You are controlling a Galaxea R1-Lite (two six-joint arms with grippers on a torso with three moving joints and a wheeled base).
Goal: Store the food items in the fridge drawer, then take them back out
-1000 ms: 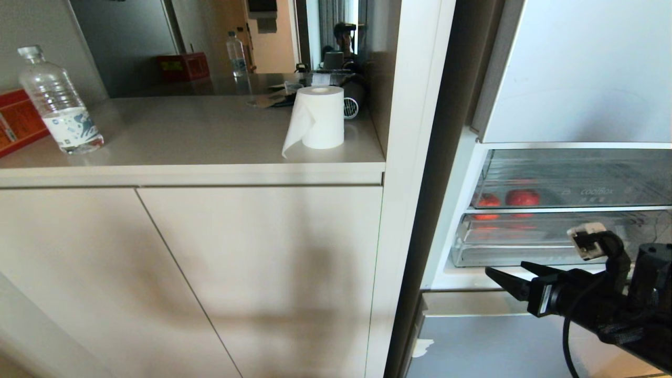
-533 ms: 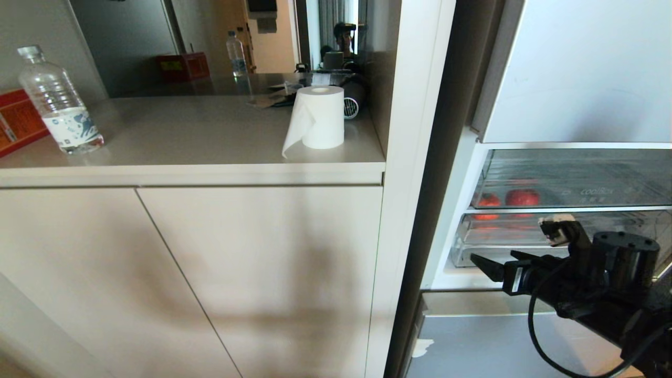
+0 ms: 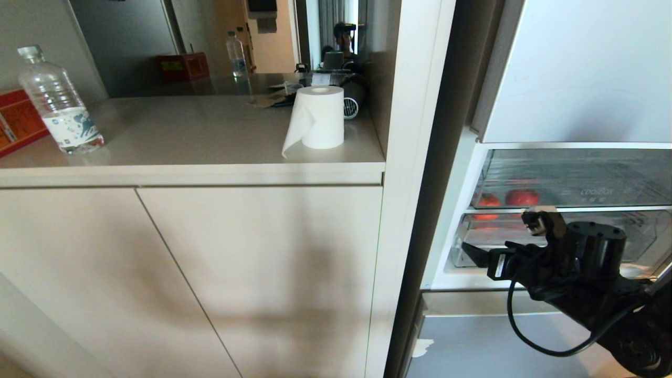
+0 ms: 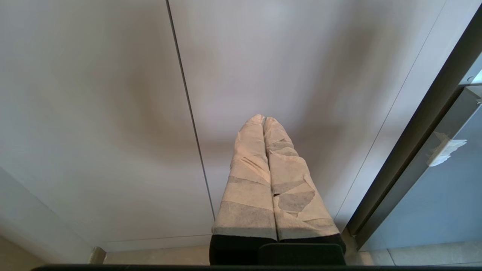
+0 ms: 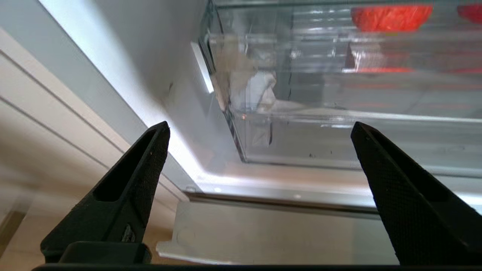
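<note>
1. Since the earlier frame, the right gripper [image 3: 475, 254] has shifted up and leftward in the head view, from the lower right toward the fridge's clear compartments.
2. Its jaws stand wide apart with nothing between them; in the right wrist view the right gripper [image 5: 260, 130] faces the corner of the lower clear compartment [image 5: 320, 143].
3. In the head view's right middle, the fridge drawer [image 3: 577, 178] is pushed in, holding the tangerine [image 3: 488, 200] and, just to its right, the apple [image 3: 522, 197].
4. The lower clear compartment [image 3: 483, 247] sits directly beneath it.
5. The left gripper [image 4: 264, 119], jaws pressed together, hangs before the cabinet doors [image 4: 113, 113].
6. On the table [image 3: 210, 136], upper left, stand a water bottle [image 3: 58, 102] and a paper roll [image 3: 317, 118].
</note>
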